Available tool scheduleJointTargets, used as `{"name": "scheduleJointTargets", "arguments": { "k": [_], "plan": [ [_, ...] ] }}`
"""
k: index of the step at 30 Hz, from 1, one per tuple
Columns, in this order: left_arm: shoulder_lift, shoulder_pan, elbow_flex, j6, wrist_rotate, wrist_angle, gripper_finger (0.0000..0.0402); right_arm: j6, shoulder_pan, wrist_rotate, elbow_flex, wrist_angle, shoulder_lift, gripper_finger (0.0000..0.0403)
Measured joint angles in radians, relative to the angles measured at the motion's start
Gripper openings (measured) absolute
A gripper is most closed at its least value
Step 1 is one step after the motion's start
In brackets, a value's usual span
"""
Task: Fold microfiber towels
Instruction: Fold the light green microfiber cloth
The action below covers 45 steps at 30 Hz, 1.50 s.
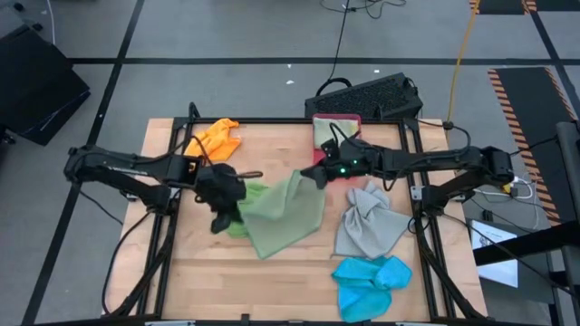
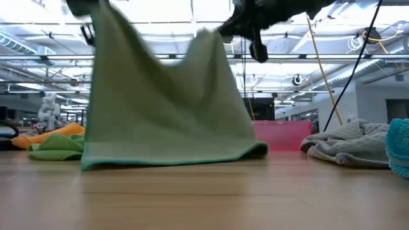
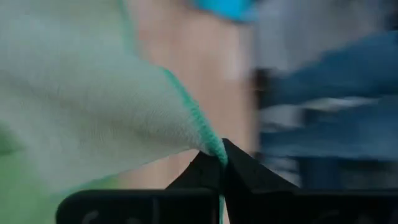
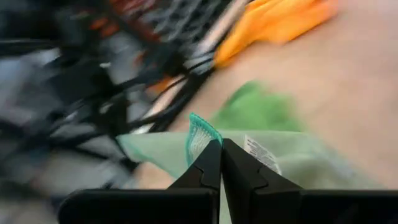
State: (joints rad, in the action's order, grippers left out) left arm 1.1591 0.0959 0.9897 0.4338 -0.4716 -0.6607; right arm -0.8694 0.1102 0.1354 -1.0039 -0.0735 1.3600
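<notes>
A pale sage green towel [image 2: 166, 102] hangs spread between my two grippers, its lower edge [image 2: 172, 156] resting on the table. My left gripper [image 1: 225, 194] is shut on one upper corner and my right gripper [image 1: 319, 175] on the other. A bright green towel [image 1: 252, 193] lies crumpled under and behind it. An orange towel [image 1: 218, 139] lies at the far left, a grey one [image 1: 367, 222] at the right and a bright blue one [image 1: 372, 281] at the near right. My left gripper pinches an upper corner of the sage towel, at its teal hem [image 3: 211, 144], between its two fingertips. The cloth falls away from the fingers, slanting down to the table. One layer or several, I cannot tell. My right gripper pinches the other upper corner by its teal-stitched edge [image 4: 200, 138] between its two fingertips, next to the white label [image 4: 258, 153]. The fingers come nearly level from the table's right. The towel hangs below them, its lower edge on the table.
A pink-red tray [image 1: 356, 121] with a folded pale cloth [image 1: 327, 131] stands at the far edge, right of centre. A black keyboard [image 1: 367, 95] lies beyond the table. Bare wood [image 1: 227, 272] shows along the near edge at left and centre.
</notes>
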Motion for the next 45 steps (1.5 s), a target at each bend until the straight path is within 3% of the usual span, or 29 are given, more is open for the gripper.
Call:
{"name": "scheduleJointTargets", "arguments": {
  "k": [2,5,7,10,13,15,21,27,32,36,39,45],
  "plan": [
    [0.0,0.04,0.0,0.06,-0.093,0.089,0.0005,-0.038,-0.011,0.14,0.0,-0.014,-0.011,0.0],
    [0.0,0.093,0.0,0.071,-0.095,0.156,0.0009,-0.127,-0.037,0.337,0.0,-0.059,-0.028,0.0],
    [0.0,0.119,0.001,0.026,0.011,0.099,0.0007,-0.205,-0.062,0.425,0.0,-0.108,-0.039,0.0],
    [0.005,0.127,-0.001,-0.031,0.286,-0.063,0.0004,-0.285,-0.103,0.466,0.0,-0.187,-0.063,0.0],
    [0.028,0.105,-0.048,-0.064,0.523,-0.085,0.001,-0.33,-0.127,0.436,0.0,-0.24,-0.081,0.0],
    [0.029,0.077,-0.113,-0.086,0.57,-0.043,0.0012,-0.338,-0.132,0.39,0.0,-0.241,-0.082,0.0],
    [0.075,-0.01,-0.29,-0.063,0.52,0.198,0.0006,-0.283,-0.123,0.128,0.0,-0.111,-0.069,0.0],
    [0.076,-0.045,-0.312,-0.036,0.517,0.202,0.0065,-0.228,-0.099,-0.034,0.001,0.024,-0.053,0.0],
    [0.071,-0.042,-0.319,-0.065,0.5,0.113,0.0142,-0.209,-0.091,-0.034,0.0,0.052,-0.049,0.0],
    [0.087,-0.039,-0.406,-0.139,0.499,0.193,0.0177,-0.208,-0.091,-0.004,0.0,0.057,-0.049,0.0],
    [0.124,-0.075,-0.478,-0.178,0.503,0.345,0.0174,-0.207,-0.092,0.009,0.0,0.056,-0.049,0.0],
    [0.225,-0.218,-0.504,-0.189,0.605,0.385,0.0125,-0.216,-0.092,0.023,0.0,0.047,-0.049,0.0]
  ]
}}
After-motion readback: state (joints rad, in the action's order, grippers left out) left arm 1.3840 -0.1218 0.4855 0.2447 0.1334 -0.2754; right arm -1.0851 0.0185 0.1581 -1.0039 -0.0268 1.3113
